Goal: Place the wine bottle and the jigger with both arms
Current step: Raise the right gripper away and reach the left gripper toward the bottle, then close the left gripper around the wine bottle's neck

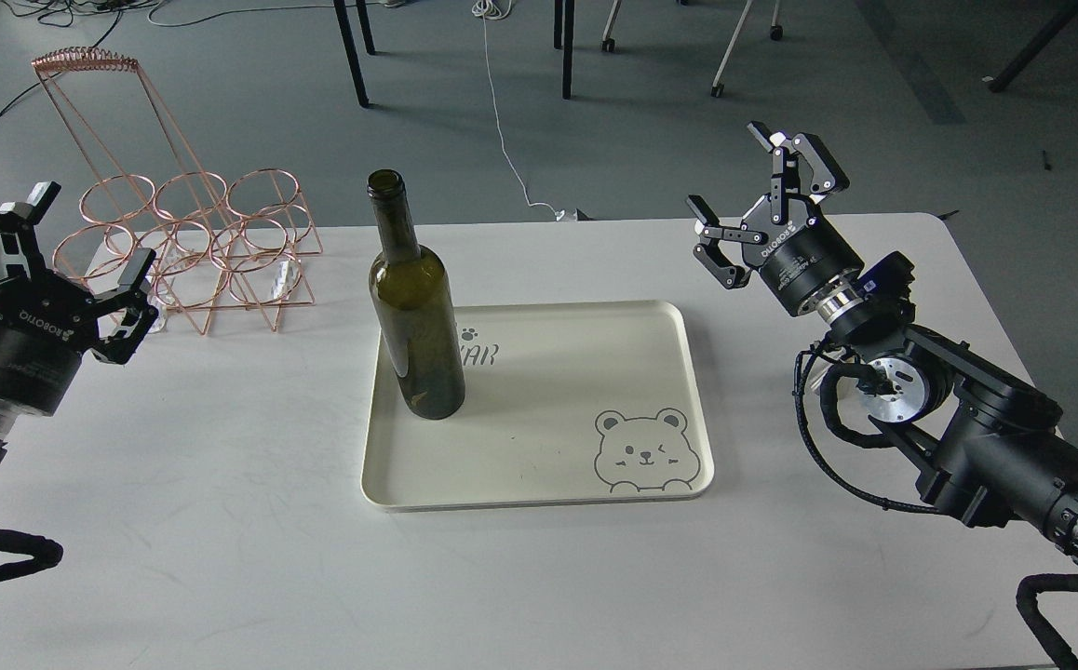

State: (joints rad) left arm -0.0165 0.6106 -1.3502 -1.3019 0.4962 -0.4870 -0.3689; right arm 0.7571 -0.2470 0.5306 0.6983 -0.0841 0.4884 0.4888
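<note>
A: Wine bottle upright on the left part of the cream bear-print tray, open-mouthed, unlabelled. Jigger?

B: Not surely seen; perhaps something shiny under the copper wire rack, too faint to tell.

A: Handling?

B: Glass, likely heavy, smooth, slippery, breakable, bottom-heavy. Best taken round the wide body, low down, not the neck.

A: Grippers?

B: Left gripper spread wide, empty, near the rack. Right gripper spread wide, empty, above the table's far side, well apart from the bottle.

A: Room?

B: Plenty of bare white table in front. Raised tray rim to clear; rack close on the left.
</note>
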